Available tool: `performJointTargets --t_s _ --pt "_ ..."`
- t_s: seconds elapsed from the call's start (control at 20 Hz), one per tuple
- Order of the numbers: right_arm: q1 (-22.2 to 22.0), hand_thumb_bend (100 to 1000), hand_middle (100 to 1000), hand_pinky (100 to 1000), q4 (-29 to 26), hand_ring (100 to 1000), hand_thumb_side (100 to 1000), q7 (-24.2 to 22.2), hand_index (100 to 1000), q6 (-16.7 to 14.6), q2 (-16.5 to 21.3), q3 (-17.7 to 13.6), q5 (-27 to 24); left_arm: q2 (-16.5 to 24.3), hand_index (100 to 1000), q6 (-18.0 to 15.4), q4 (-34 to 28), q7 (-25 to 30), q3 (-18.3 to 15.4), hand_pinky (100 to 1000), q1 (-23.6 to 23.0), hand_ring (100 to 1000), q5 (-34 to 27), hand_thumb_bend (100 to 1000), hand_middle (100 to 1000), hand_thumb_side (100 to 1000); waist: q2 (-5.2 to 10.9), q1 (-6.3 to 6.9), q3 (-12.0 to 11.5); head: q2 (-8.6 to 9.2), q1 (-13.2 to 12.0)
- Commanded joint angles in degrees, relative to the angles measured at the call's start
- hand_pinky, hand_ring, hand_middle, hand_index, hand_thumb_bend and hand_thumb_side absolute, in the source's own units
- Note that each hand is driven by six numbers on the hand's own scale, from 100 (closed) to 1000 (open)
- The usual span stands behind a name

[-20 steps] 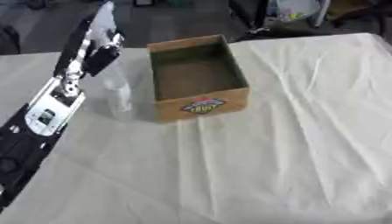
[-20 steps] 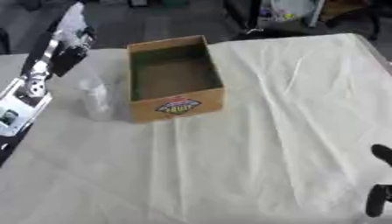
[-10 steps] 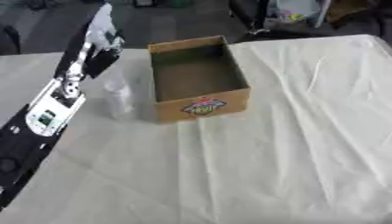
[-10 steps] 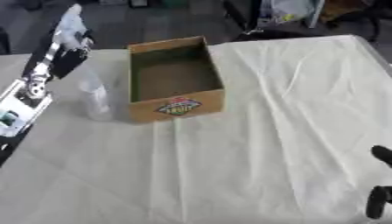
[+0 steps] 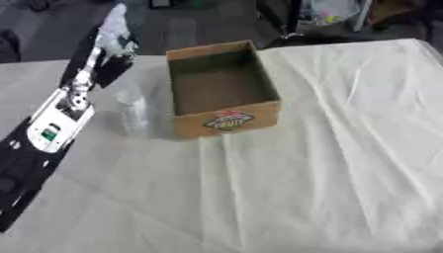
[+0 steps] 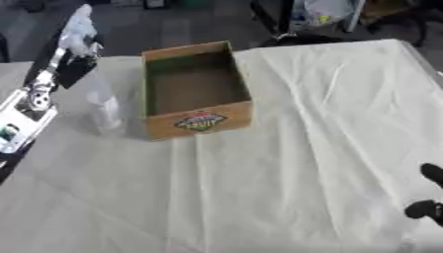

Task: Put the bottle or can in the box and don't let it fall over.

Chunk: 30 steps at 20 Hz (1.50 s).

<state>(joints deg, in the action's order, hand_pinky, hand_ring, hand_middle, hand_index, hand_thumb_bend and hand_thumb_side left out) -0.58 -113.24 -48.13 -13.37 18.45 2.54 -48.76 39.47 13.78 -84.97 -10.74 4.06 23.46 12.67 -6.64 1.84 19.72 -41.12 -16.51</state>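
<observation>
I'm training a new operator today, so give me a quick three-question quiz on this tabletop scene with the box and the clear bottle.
1. True or false: the clear bottle is already inside the cardboard box.
2. On which side of the box does the bottle stand? A) robot's left B) robot's right C) behind it
3. Fill in: the table is covered with a white ____.

Key:
1. False. The bottle stands upright on the cloth outside the box, which looks empty.
2. A. It stands between the box and the left arm; the left robot hand is raised above it.
3. Cloth.
</observation>
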Motion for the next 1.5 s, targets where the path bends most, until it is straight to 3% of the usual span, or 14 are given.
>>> performJointTargets --t_s 0.05,0.9,1.5 --pt "0.42 100 1000 758 -1.36 1000 470 0.19 922 0.03 0.7 -0.12 -0.41 2.74 962 0.11 -0.57 -0.55 -0.52 1000 1.21 1000 -0.37 180 1000 851 0.36 -0.07 0.1 0.6 -0.01" --pt "0.62 100 1000 760 -1.36 1000 470 0.38 924 0.48 0.63 -0.01 -0.44 4.18 963 1.71 0.06 -2.69 -1.02 1000 1.83 1000 0.36 277 1000 897 0.37 0.04 0.55 0.62 0.06" --pt "0.85 100 1000 756 -1.36 1000 470 0.99 921 0.65 0.45 0.04 -0.52 4.48 951 1.09 0.73 -1.69 -0.48 1000 2.63 1000 0.3 225 1000 877 0.05 0.1 1.07 0.79 0.07"
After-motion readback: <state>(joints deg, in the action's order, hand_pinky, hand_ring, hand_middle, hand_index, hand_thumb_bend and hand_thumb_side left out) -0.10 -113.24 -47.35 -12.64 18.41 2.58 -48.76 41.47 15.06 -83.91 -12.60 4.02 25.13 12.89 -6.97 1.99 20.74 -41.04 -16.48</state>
